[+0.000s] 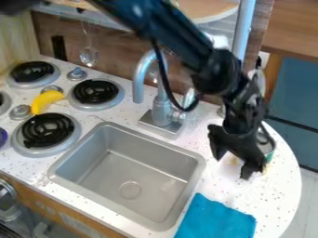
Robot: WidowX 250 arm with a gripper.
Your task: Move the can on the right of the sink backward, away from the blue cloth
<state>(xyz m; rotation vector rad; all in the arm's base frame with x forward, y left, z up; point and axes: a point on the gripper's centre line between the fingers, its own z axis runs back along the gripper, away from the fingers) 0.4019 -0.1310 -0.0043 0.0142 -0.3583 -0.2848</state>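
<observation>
The can-like container [268, 148], with a grey top and a green side, stands by the table's [287, 186] rounded right edge, partly hidden behind the claw [231, 162]. The claw hangs low just in front of it, its two fingers spread apart with a gap between them. A yellowish patch shows around the fingertips, too blurred to name, and I see nothing firmly pinched.

This looks like the approach or release stage at the container; one moment alone does not settle which. If it is an approach, the next move calls for lining the spread fingers up on either side of the container before closing. If it is a release, it calls for a straight lift, so that neither finger drags the container toward the rounded edge.

Further out, a blue cloth [217, 218] lies at the table's front edge, beside the sink's [127, 174] right front corner. The faucet [142, 76] rises behind the sink, near the table's back edge. Toward the left end, a yellow banana-shaped piece [46, 99] lies among the stove burners [47, 130], and a purple thing [3, 136] is partly cut off at the view's left edge.
</observation>
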